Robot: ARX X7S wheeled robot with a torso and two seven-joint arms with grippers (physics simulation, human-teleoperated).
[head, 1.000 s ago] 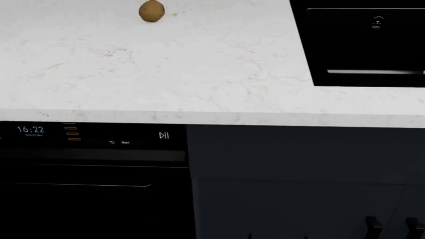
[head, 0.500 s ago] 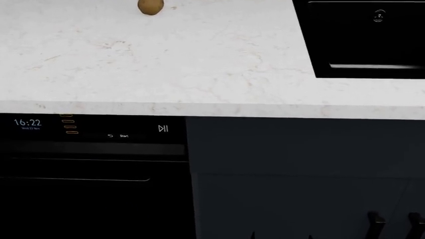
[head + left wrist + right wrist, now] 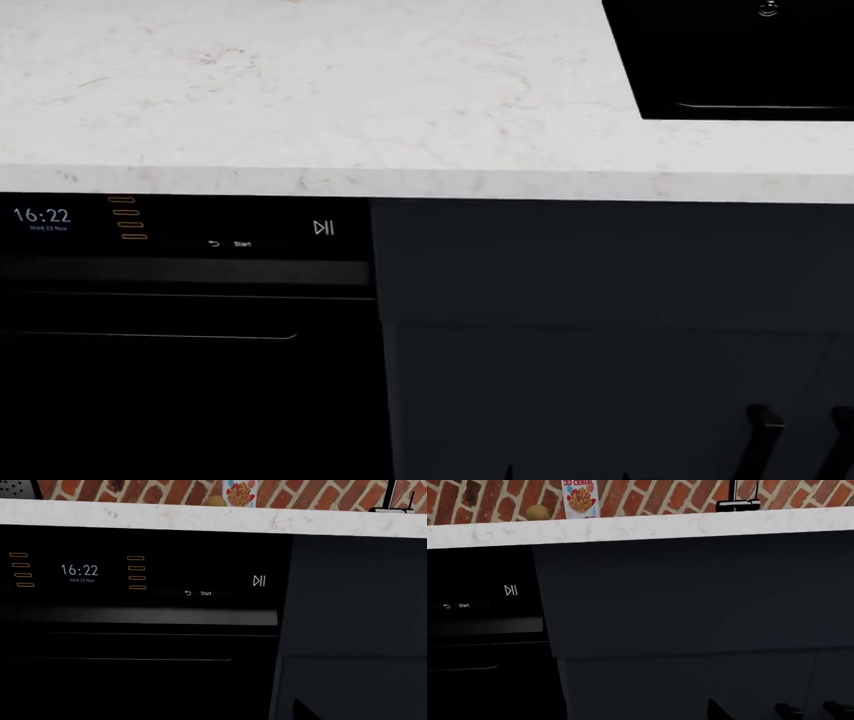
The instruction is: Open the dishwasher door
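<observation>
Approach advice: both pincers are sitting out of view, state unknowable, facing the shut dishwasher door [image 3: 140,680]; aiming the left one squarely at the handle line [image 3: 133,659] ahead.

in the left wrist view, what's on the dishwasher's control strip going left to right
orange bars → clock → second set of orange bars → back arrow → Start → play/pause mark, then the navy cabinet front.

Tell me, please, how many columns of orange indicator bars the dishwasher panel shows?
2: one column beside the clock toward the panel's outer edge, the other between the clock and Start.
</observation>
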